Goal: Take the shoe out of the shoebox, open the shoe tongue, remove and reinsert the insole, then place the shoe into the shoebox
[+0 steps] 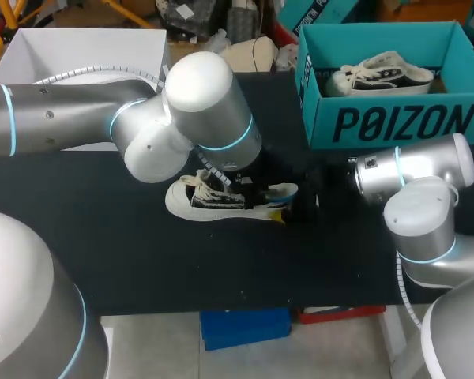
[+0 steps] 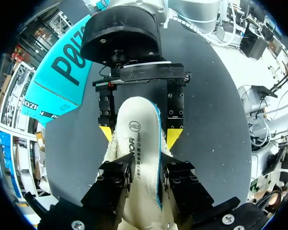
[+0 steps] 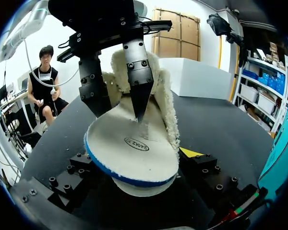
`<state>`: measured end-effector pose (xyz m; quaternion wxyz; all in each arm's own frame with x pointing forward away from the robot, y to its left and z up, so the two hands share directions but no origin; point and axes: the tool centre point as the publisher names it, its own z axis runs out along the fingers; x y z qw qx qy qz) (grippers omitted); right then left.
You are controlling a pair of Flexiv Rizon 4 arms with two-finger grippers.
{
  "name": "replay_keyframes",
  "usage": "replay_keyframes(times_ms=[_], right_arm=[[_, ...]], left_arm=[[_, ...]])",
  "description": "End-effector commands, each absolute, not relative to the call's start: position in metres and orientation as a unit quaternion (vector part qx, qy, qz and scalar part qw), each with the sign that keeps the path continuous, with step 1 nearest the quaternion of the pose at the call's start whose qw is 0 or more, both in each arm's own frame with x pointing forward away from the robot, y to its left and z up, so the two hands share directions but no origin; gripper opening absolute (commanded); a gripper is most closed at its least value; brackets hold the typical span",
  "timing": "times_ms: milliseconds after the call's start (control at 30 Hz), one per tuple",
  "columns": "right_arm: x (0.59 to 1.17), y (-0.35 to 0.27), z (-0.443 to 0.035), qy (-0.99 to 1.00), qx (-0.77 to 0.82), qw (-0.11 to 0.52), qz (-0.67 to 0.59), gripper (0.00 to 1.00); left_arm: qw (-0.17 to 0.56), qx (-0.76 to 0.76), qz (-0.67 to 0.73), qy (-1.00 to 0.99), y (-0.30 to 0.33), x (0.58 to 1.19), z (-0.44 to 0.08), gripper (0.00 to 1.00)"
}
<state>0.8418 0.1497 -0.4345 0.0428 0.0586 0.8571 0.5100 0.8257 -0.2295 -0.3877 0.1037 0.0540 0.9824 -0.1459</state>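
Note:
A white low-top shoe (image 1: 209, 199) with black stripes and fleece lining stands upright on the black table (image 1: 142, 260). Its fleece insole (image 2: 137, 139), blue-edged and printed on the upper face, sticks out over the heel. My left gripper (image 2: 146, 177) comes down over the shoe with the insole lying between its parted fingers (image 3: 139, 86); one tip rests on the insole's face. My right gripper (image 2: 139, 135) straddles the heel from the far end, its yellow tips (image 2: 174, 136) against both sides of the shoe. In the right wrist view the right gripper's fingers show on both sides of the insole.
The teal shoebox (image 1: 395, 122) stands open at the back right with a second shoe (image 1: 383, 73) inside. A white box (image 1: 79, 55) sits at the back left. My left arm's wrist (image 1: 197, 103) hangs over the middle of the table.

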Motion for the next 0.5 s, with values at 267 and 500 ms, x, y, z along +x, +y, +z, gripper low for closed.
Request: replay_keyframes(times_ms=[267, 500], right_arm=[[0.8414, 0.1497, -0.4341, 0.858, 0.059, 0.042, 0.509, 0.00], [0.8414, 0.1497, -0.4341, 0.858, 0.059, 0.042, 0.509, 0.00]], left_arm=[[0.120, 0.054, -0.149, 0.980, -0.2451, 0.8303, -0.3946, 0.22], [0.141, 0.039, -0.146, 0.978, -0.2470, 0.8300, -0.3936, 0.23]])
